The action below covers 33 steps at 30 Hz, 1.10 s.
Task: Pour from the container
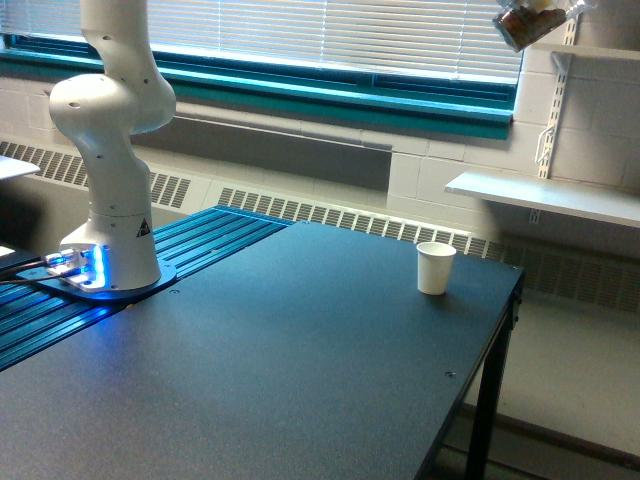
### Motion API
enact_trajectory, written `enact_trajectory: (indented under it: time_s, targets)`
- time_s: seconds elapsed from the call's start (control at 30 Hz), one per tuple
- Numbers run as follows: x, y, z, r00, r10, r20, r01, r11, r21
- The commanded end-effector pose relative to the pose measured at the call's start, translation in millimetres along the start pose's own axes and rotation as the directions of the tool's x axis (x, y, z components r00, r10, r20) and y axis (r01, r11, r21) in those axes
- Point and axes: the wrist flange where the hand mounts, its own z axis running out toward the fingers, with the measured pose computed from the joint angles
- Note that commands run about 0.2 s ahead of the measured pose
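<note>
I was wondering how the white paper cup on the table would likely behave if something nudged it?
The white paper cup looks thin and light, so it would probably slide or tip easily. It stands upright near the table edge, so a hard push might send it off.

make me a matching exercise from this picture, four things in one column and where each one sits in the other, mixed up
Things:
1. clear container
2. white paper cup
3. robot base
4. wall shelf

Places:
A. on the wall at the exterior view's right
B. upright on the dark table
C. top right corner, tilted, brown contents showing
D. the table's left end, lit blue

Pairs: 1-C, 2-B, 3-D, 4-A
</note>
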Motion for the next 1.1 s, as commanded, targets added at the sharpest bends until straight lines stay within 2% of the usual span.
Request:
enact_trajectory:
  time_s: [0.03,0.17,0.47,0.8,1.1]
  targets:
    - [22.4,41.1,9.7,0.998,0.06,-0.026,-0.062,0.996,-0.064]
    - [27.0,51.0,11.8,0.997,0.069,-0.03,-0.071,0.994,-0.082]
    - [13.5,42.2,18.2,0.999,0.03,-0.023,-0.033,0.994,-0.1]
    - [-23.5,17.5,22.1,1.0,-0.03,0.005,0.03,0.995,-0.094]
    - [-67.5,-7.9,18.0,0.997,-0.076,0.024,0.078,0.994,-0.079]
